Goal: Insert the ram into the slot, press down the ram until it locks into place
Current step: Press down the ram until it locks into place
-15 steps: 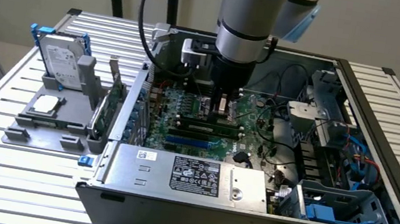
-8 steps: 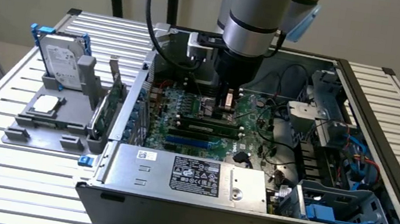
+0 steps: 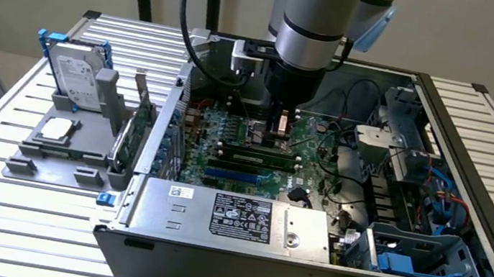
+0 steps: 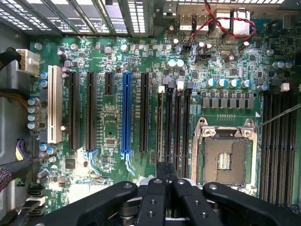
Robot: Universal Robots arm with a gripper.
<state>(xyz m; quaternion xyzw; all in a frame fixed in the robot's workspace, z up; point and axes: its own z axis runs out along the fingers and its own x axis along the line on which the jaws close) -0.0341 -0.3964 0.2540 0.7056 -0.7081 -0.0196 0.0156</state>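
The ram (image 3: 255, 155), a long green stick with dark chips, stands on edge in one of the black slots (image 4: 168, 125) beside the CPU socket, inside the open computer case. My gripper (image 3: 278, 137) reaches down into the case and hangs just above the part of the ram towards the exterior view's right. Whether it touches the ram is not clear. In the wrist view the two black fingers (image 4: 157, 188) lie pressed together over the near end of the slot row, so the gripper (image 4: 167, 172) is shut.
A bright blue socket (image 4: 126, 113) and more black sockets lie beside the slots. The bare CPU socket (image 4: 225, 155) is close by. A power supply (image 3: 231, 216), cables (image 3: 356, 190) and drive cages crowd the case. Outside it, a grey fixture (image 3: 62, 145) holds a hard drive (image 3: 79, 75) and a green card (image 3: 137, 130).
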